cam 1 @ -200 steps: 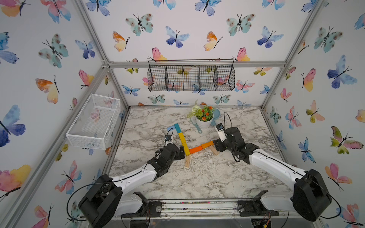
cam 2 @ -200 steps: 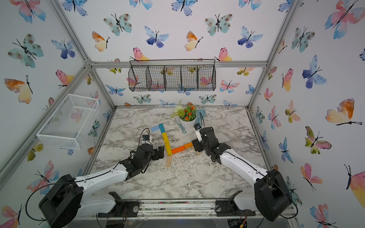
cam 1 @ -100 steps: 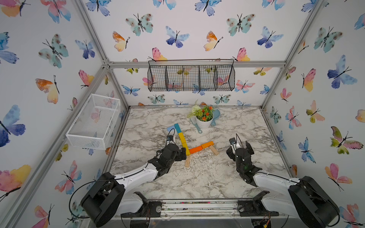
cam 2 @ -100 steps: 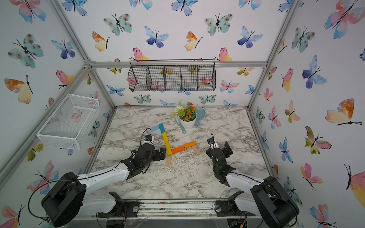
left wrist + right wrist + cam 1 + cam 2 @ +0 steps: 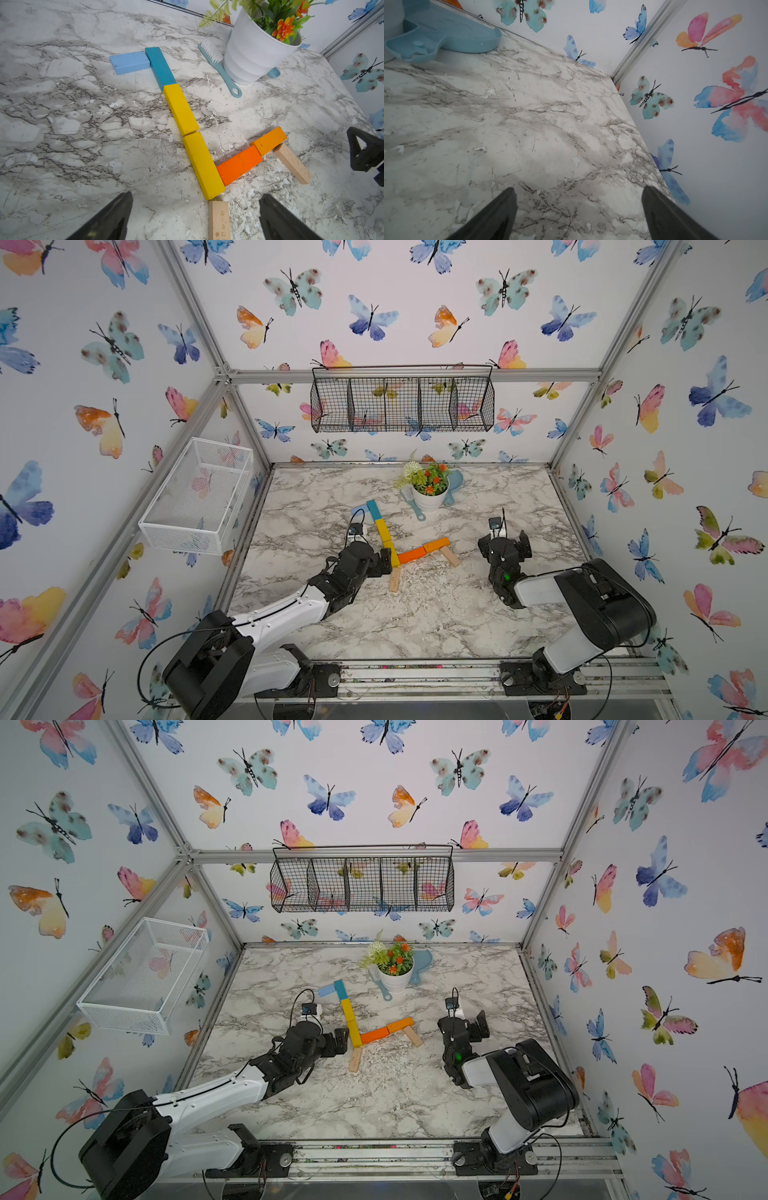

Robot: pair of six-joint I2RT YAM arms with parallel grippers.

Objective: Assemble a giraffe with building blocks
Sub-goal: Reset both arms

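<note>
A flat giraffe (image 5: pixel 390 549) made of small wooden block bars lies near the middle of a marble-patterned counter (image 5: pixel 415 622). Its light-blue head block (image 5: pixel 129 62) touches the side of a teal neck block (image 5: pixel 160 66). Two yellow neck blocks (image 5: pixel 180 109) follow the teal one end to end in a slanted line. Two orange body blocks (image 5: pixel 239 164) branch from the side of the lower yellow block. One plain wood leg (image 5: pixel 293 164) angles out from under the far orange block. A second plain wood leg (image 5: pixel 218 220) starts at the foot of the neck.

The left gripper (image 5: pixel 384 563) hovers above the counter, just beside the base of the neck. Its black fingers (image 5: pixel 116 216) are spread wide and grasp nothing. The right gripper (image 5: pixel 505 538) stands well apart from the giraffe, over bare counter on the right arm's side. Its fingers (image 5: pixel 496 212) are also spread wide and are empty.

Beyond the giraffe stands a white pot of orange flowers and greenery (image 5: pixel 430 499). A teal-handled brush with white bristles (image 5: pixel 413 506) lies just beside the pot. A light-blue plastic scoop (image 5: pixel 446 31) rests behind the pot.
</note>
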